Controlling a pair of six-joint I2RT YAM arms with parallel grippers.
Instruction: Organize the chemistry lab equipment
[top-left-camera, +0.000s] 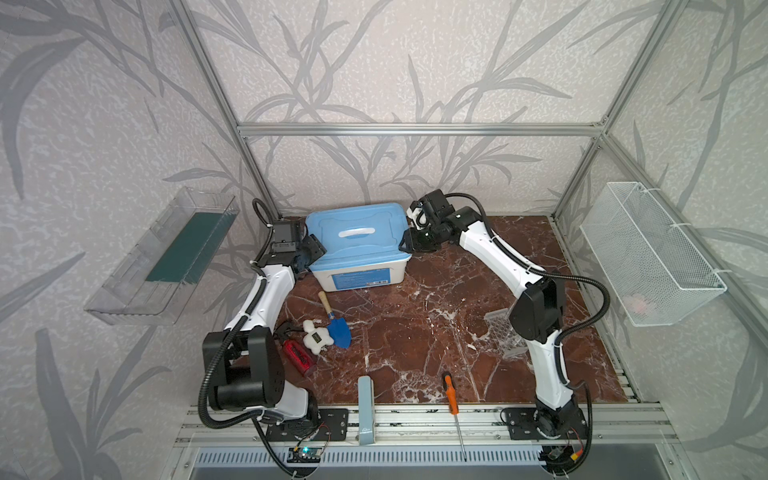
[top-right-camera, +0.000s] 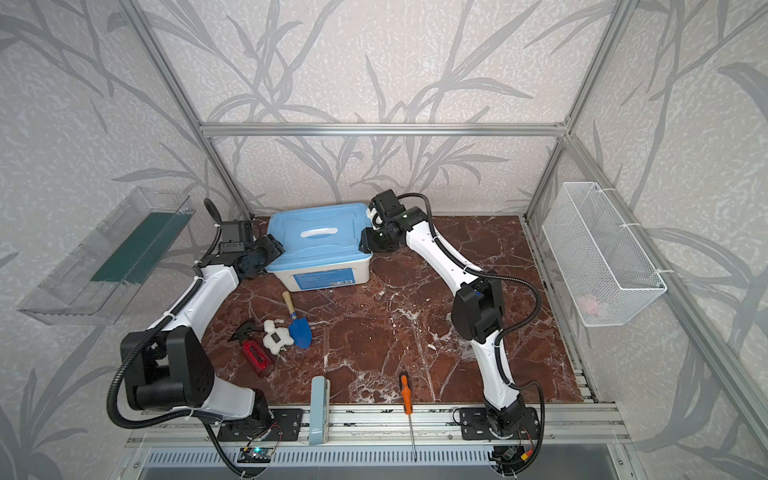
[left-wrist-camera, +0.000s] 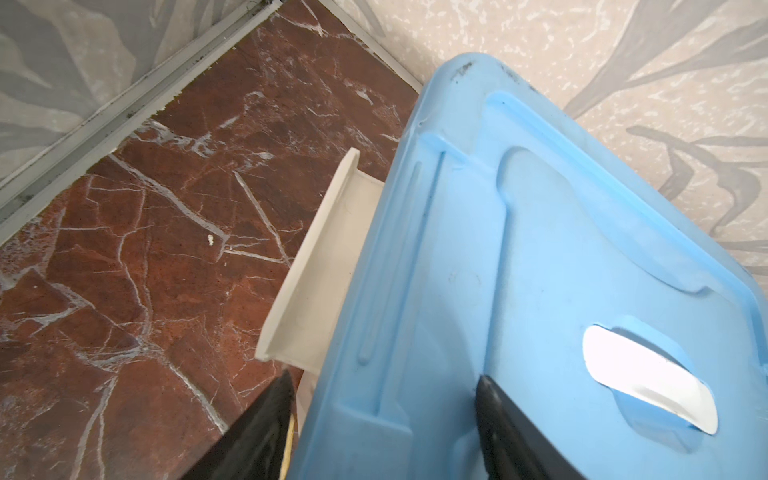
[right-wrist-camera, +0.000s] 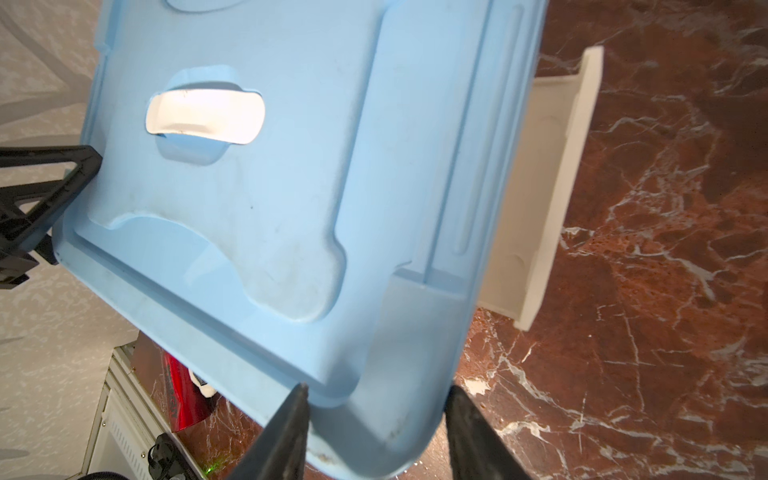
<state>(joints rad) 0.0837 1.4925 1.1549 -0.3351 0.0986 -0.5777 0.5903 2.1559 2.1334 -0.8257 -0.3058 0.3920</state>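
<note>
A white storage box (top-left-camera: 353, 277) with a blue lid (top-left-camera: 357, 232) stands at the back of the table, shown in both top views. My left gripper (left-wrist-camera: 384, 382) is open astride the lid's left edge, one finger on top and the other outside beside the white wall. My right gripper (right-wrist-camera: 376, 390) is part open on the lid's (right-wrist-camera: 291, 208) near right corner, a finger against each side. White side latches (left-wrist-camera: 307, 266) (right-wrist-camera: 540, 187) hang out from under the lid. A clear honeycomb tube rack (top-left-camera: 503, 332) lies on the table, partly hidden behind the right arm.
A blue trowel (top-left-camera: 336, 326), a white flower-shaped item (top-left-camera: 316, 337) and a red bottle (top-left-camera: 298, 355) lie front left. An orange-handled screwdriver (top-left-camera: 451, 392) and a pale blue block (top-left-camera: 366, 399) rest at the front edge. Side walls carry a wire basket (top-left-camera: 648, 253) and a clear shelf (top-left-camera: 166, 257).
</note>
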